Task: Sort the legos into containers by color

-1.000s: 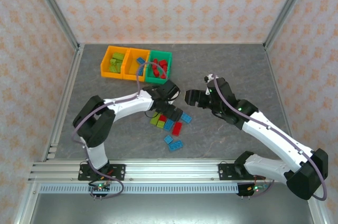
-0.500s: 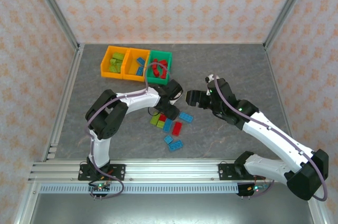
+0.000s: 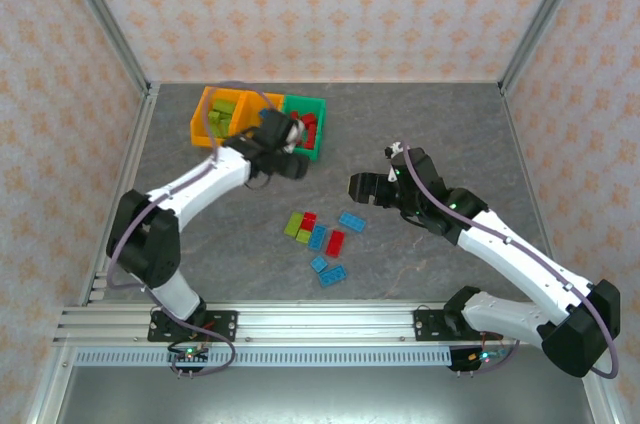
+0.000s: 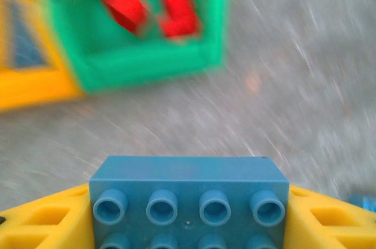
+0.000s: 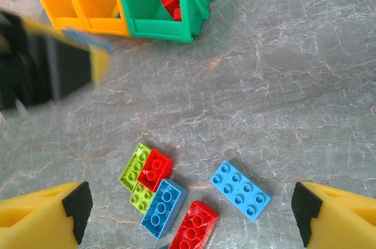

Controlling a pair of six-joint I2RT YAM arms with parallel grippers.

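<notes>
Left pincer (image 4: 189, 211): clamping a blue brick (image 4: 189, 187) between both yellow fingers (image 4: 44, 222), studs facing the wrist camera.
Left pincer's place: hanging above the table (image 3: 430, 124), just in front of the row of bins, close to where the green bin (image 4: 147, 67) is meeting the middle orange bin (image 4: 35, 90); blurring in the wrist view, so probably swinging.
Right pincer (image 3: 358, 187): standing wide open, gripping nothing, looking down on the loose bricks (image 5: 161, 205).
Bins: green bin holding red bricks (image 4: 170, 2); middle orange bin showing blue inside; left orange bin (image 3: 203, 119) holding lime bricks (image 3: 220, 116).
Loose bricks: lying in a small cluster on the table between the two arms, well apart from the bins: blue, red and lime mixed, some touching.
Step in hand: judging by the grip and the spot, delivering one blue brick to the bin for blue, not yet dropping it.
Next move: likely calling for shifting left, away from the green bin, centring over the middle orange bin, then parting the fingers.
Risk: being this near the shared wall, possibly dropping the blue brick among the red ones.
Progress: seeming well along, with several bricks waiting on the table.
</notes>
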